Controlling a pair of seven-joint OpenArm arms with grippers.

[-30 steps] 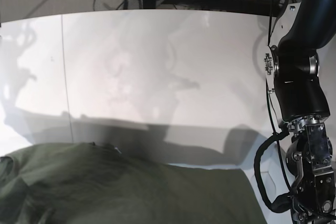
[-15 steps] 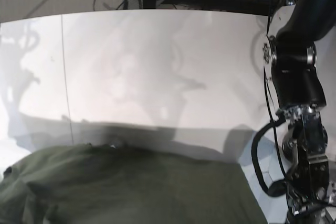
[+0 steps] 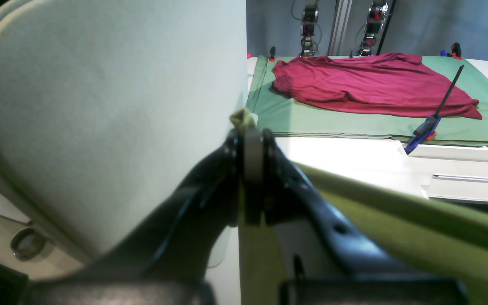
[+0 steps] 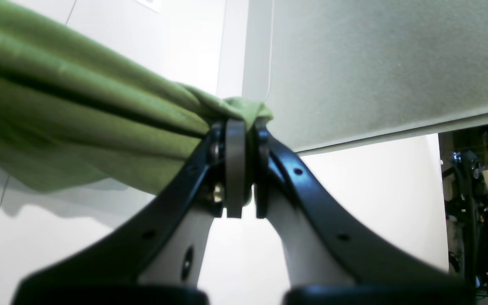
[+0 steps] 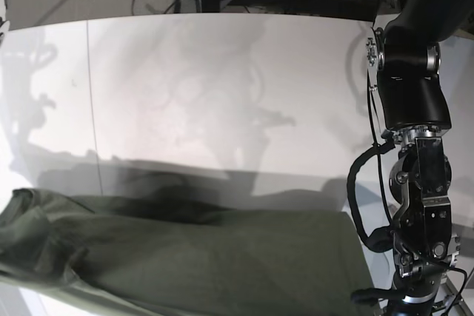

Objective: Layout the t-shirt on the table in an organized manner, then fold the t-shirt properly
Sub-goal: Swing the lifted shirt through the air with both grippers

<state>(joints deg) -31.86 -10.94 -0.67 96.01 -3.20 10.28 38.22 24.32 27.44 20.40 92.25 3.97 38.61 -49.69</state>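
The olive-green t-shirt (image 5: pixel 192 264) hangs stretched across the near edge of the white table (image 5: pixel 222 86), high over the tabletop. In the left wrist view my left gripper (image 3: pixel 247 142) is shut on a thin edge of the t-shirt (image 3: pixel 400 212), and a small tuft of cloth pokes out past the tips. My right gripper (image 4: pixel 240 169) is shut on a bunched fold of the t-shirt (image 4: pixel 79 123) above the table (image 4: pixel 354 199). The base view shows only the left arm (image 5: pixel 415 175), at the right. The right arm is out of that view.
A grey padded panel (image 3: pixel 100 106) stands close beside the left gripper and also fills the upper right behind the right gripper (image 4: pixel 375 59). Beyond it, a red shirt (image 3: pixel 367 84) lies on a green mat with a blue clamp (image 3: pixel 424 131). A thin dark seam (image 5: pixel 92 94) crosses the table.
The shirt has been pulled flatter and wider between the two grippers, with its left end now bunched at the left edge. The left arm's wrist has shifted left and higher in the base view.
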